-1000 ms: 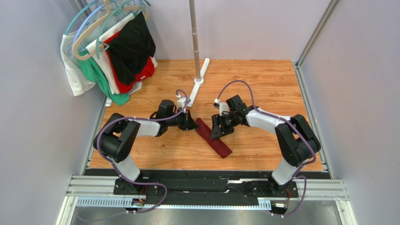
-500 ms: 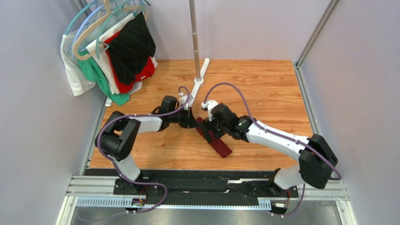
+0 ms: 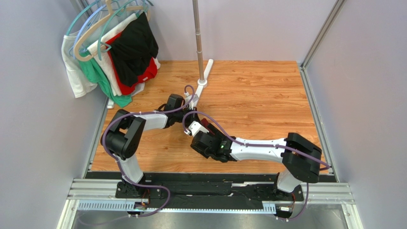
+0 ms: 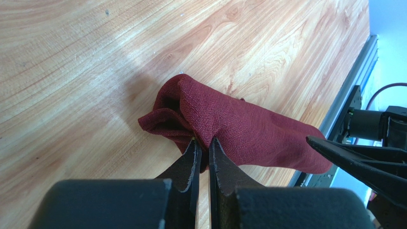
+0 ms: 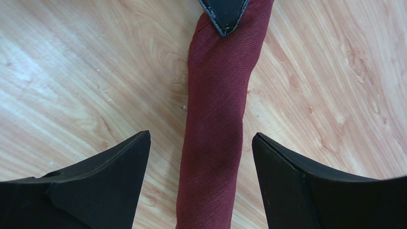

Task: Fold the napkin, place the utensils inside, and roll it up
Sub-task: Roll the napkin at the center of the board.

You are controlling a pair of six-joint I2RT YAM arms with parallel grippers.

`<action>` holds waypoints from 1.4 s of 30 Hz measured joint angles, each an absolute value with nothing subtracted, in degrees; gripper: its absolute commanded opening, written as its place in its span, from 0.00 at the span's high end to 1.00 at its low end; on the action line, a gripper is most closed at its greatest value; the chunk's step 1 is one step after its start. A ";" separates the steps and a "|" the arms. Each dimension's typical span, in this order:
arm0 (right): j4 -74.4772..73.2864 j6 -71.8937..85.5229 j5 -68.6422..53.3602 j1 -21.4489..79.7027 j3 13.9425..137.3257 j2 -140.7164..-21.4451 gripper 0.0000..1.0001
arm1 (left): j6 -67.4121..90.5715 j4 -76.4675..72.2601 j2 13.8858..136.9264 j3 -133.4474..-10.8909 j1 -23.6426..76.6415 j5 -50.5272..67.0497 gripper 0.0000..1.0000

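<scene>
- Black fingers [image 4: 188, 164] of the left gripper [image 4: 201, 143] are pressed almost together, with a fold of maroon cloth pinched between their tips.
- That cloth is the napkin [image 4: 239, 124], rolled into a thick tube. The pinch sits close to its loose, crumpled end, where the layers curl open.
- In the right wrist view, one tip of the left gripper [image 5: 223, 14] rests on the far end of the napkin [image 5: 215, 119].
- The right gripper [image 5: 200, 140] stands wide apart, one dark finger [image 5: 114, 162] on each side of the roll and neither one touching the cloth. Whether the tips reach the wood I cannot tell.
- The roll lies flat on the wooden table [image 5: 71, 71], running lengthwise straight away from the right wrist camera, between its fingers.
- From above, the left gripper [image 3: 191, 114] and the right gripper [image 3: 203, 143] meet near the middle of the table [image 3: 267, 95], slightly left of centre. The right arm's wrist covers nearly all of the napkin there.
- Farther out, a metal pole [image 3: 197, 33] rises at the back edge.
- Garments on hangers [image 3: 119, 52] hang in the far left corner, well apart from the roll.
</scene>
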State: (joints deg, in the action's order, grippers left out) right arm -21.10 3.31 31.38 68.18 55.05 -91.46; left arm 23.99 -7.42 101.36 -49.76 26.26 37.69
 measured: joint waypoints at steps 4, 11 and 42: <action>-19.55 2.46 34.41 68.45 54.28 -92.71 0.22 | 24.10 -6.83 102.08 -50.43 26.26 38.24 1.00; -17.80 1.54 35.57 68.45 53.08 -96.05 0.49 | 24.14 -5.37 102.50 -51.42 26.26 38.61 1.00; -14.90 12.71 -4.10 43.88 49.58 -90.85 0.72 | 24.18 -5.61 90.11 -45.45 23.81 35.53 0.25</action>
State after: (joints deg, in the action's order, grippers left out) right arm -14.90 12.71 -4.10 43.88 49.58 -90.85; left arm 24.18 -5.61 90.11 -45.45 23.81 35.53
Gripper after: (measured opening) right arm 0.290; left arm 0.753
